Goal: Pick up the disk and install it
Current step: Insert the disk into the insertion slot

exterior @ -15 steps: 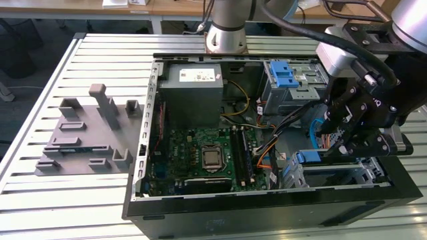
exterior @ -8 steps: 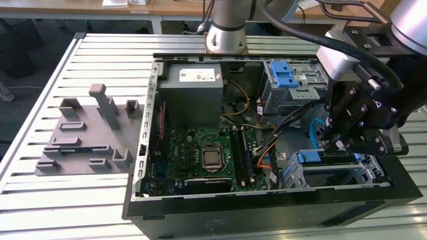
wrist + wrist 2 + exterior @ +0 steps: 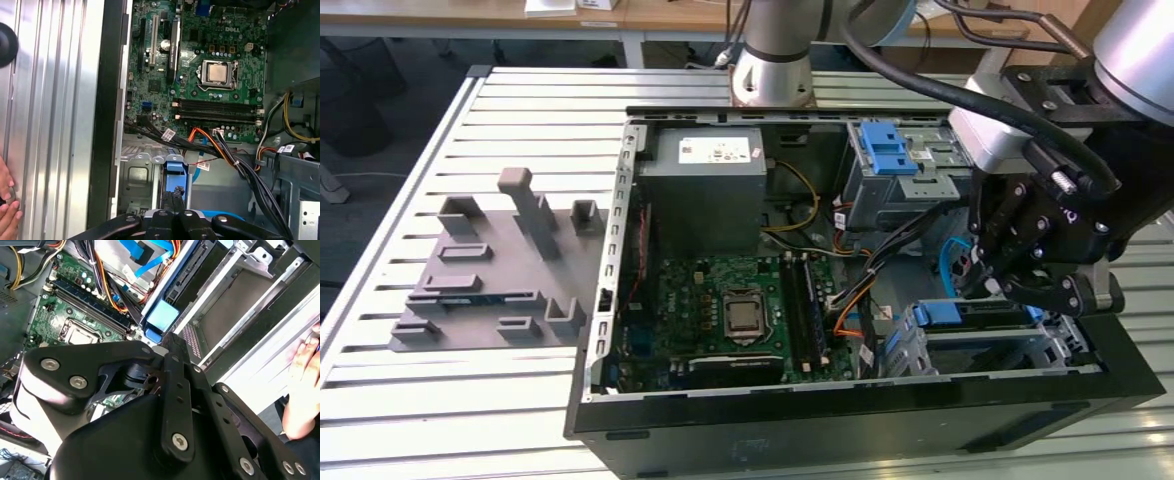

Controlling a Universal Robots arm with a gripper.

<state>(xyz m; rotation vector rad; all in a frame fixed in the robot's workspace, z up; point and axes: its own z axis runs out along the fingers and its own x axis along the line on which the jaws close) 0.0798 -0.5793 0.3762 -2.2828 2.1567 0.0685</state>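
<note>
Nearest to us, the gripper [image 3: 175,197] hung with its fingers drawn narrow and their tips against the blue end of the disk [image 3: 175,167]. They were not pinching it, only pressing. The disk stood on edge in the drive cage [image 3: 137,175] at the front corner of the open case, at the exterior view's right.

We judged seating to be the step in hand. It wanted a straight push along the cage rails, with the bracket kept square so it would not bind.

Just beside the cage ran 1 bundle of black and orange cables [image 3: 220,145], the likeliest snag. Beyond lay the motherboard [image 3: 200,75]. Outside the case wall, a person's hand [image 3: 6,202] rested on the slatted table [image 3: 50,100], well apart from the gripper.
</note>
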